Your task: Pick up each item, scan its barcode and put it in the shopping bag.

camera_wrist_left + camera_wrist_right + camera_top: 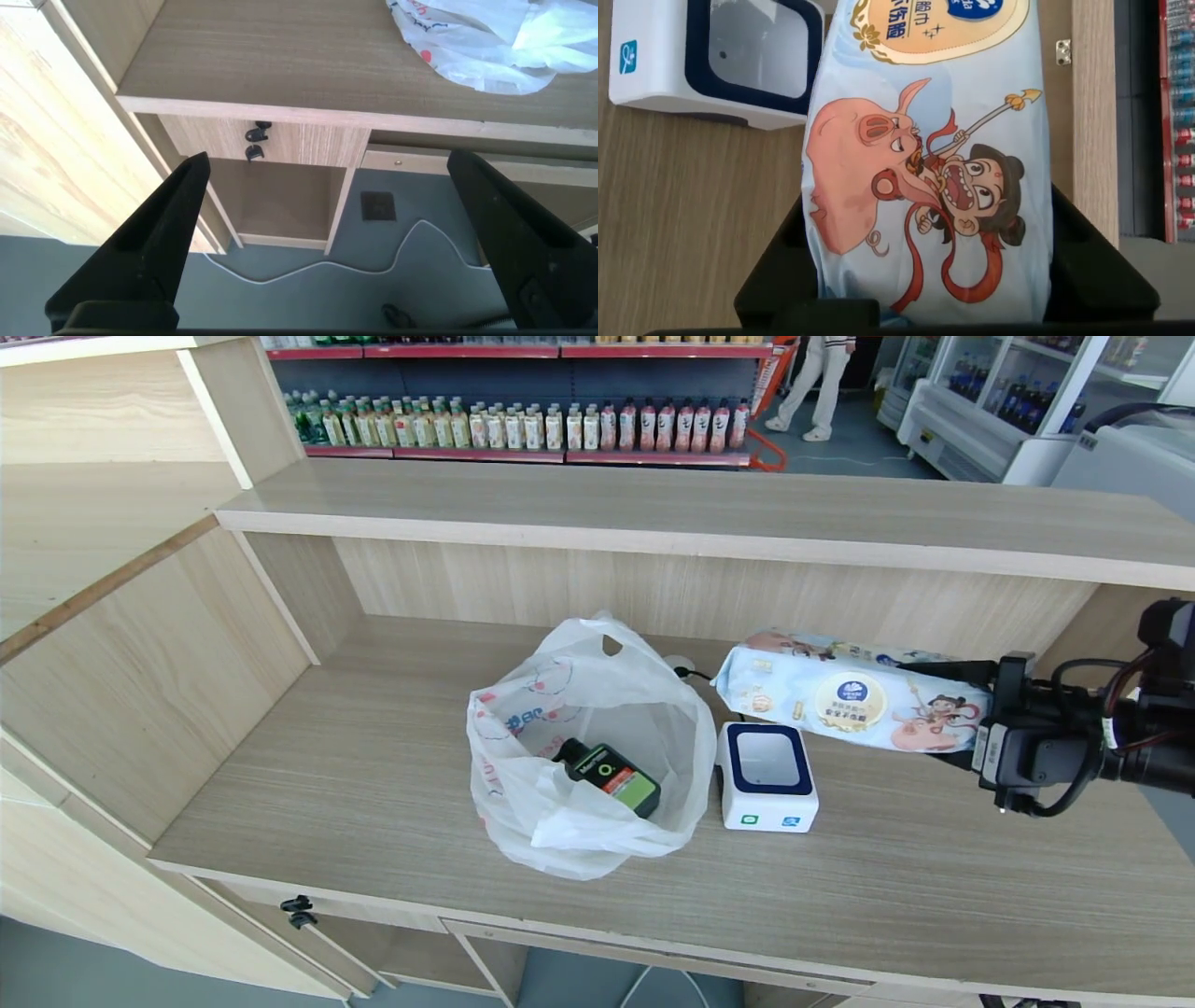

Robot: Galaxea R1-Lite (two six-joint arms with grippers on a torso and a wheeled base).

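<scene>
A pack of wet wipes (845, 698) with cartoon print is held above the back right of the counter, just behind the white scanner (767, 775). My right gripper (934, 709) is shut on its right end. In the right wrist view the pack (924, 168) sits between the black fingers (785, 252), and the scanner (738, 56) is beside it. The white plastic shopping bag (579, 709) stands open left of the scanner with a dark bottle with a green label (607, 777) inside. My left gripper (327, 163) hangs open out past the counter's front edge, with a corner of the bag (486, 42) at the top of its view.
A raised wooden ledge (653, 513) runs along the back of the counter (373, 775), and a slanted side panel (140, 681) closes the left. A key (299, 910) sticks out of the drawer front (254, 142). A cable (686, 670) lies behind the bag.
</scene>
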